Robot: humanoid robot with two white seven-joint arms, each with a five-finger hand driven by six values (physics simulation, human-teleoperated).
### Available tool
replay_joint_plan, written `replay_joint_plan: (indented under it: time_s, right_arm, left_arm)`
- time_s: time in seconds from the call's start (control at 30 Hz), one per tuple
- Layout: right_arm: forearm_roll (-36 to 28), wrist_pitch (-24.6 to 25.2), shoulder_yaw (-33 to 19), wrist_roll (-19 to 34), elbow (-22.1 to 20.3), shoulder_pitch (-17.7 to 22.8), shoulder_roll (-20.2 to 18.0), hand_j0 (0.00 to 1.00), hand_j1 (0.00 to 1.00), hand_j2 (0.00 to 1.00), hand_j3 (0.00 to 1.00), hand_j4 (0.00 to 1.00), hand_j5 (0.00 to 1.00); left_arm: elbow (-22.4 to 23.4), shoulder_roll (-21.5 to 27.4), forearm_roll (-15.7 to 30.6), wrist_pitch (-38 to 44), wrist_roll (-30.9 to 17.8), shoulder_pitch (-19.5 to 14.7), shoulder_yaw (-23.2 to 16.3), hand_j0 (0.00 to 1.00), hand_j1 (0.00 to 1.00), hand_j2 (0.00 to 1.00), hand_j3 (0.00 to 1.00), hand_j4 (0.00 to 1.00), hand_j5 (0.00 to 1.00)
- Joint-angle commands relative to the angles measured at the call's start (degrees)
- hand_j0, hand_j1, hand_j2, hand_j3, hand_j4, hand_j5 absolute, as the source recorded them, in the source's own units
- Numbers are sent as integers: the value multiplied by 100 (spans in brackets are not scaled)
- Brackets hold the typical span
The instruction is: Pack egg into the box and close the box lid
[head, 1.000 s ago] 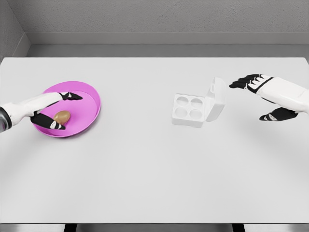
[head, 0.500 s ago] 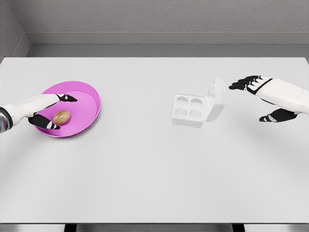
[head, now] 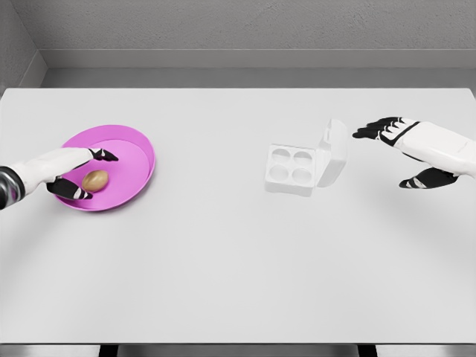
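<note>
Here the small brown oval egg (head: 95, 180) lies in the pink plate (head: 134, 145) at 9 o'clock on the desk (head: 223, 260); the left robot hand (head: 74, 172) brackets it with spread fingers, not touching. The white 4-cup box (head: 291, 169) sits open, the right robot hand (head: 405, 152) spread at its 3 o'clock.

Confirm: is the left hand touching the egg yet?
Apart. Head view shows pink plate between the egg and the open fingers of the left hand.

Glossy pink plastic plate (head: 137, 145), matt brown egg (head: 95, 179), matt white box (head: 291, 170).
</note>
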Motion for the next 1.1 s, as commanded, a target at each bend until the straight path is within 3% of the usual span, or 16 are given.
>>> replay_joint_plan:
  time_s: [0.0,0.3,0.6,1.07]
  right_arm:
    - [-28,6,-1,-3,2,0,-8,100,100,100,100,100,100]
    - [-28,6,-1,-3,90,62,-26,100,100,100,100,100,100]
    - [-28,6,201,-3,714,79,62,100,100,100,100,100,100]
    - [-46,50,535,-47,1206,-44,317,100,100,100,100,100,100]
  left_arm:
    - [10,-26,-18,-1,2,0,-1,82,82,82,82,82,82]
    - [45,-26,-44,-1,2,9,-1,80,80,80,80,80,80]
    - [89,-34,-44,-1,2,18,-36,76,76,76,76,76,76]
    - [159,-26,-35,-1,2,26,-27,65,65,65,65,65,65]
